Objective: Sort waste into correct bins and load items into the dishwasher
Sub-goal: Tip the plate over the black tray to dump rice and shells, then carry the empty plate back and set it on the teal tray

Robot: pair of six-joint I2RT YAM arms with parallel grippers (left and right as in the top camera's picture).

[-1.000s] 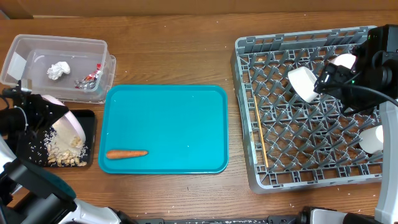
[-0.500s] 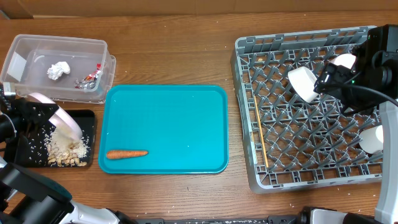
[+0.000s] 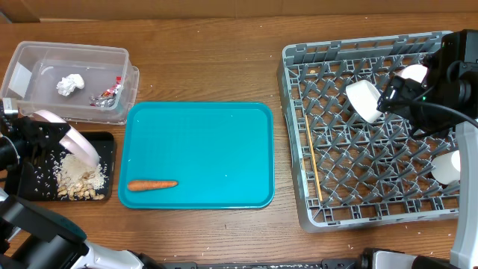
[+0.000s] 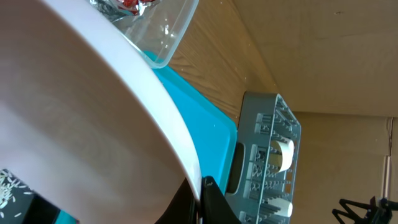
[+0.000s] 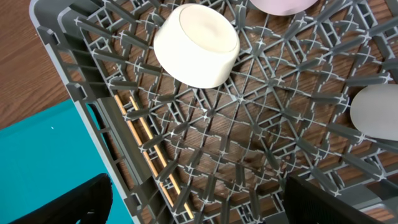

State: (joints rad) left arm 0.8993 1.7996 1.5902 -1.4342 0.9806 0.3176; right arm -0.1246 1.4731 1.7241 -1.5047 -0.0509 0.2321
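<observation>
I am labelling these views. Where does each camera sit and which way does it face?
Overhead: above the table, facing straight down; both arms at edges.
Left wrist: on the left gripper, facing along its plate toward the rack.
Right wrist: above the rack, facing down; right gripper open at bottom.
All share the rack and tray.

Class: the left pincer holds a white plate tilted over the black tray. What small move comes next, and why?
Probably lift the white round plate clear of the shallow black rectangular tray: the left pincer grips it tilted, and white rice and brownish bits lie heaped below, so tipping looks done.
</observation>
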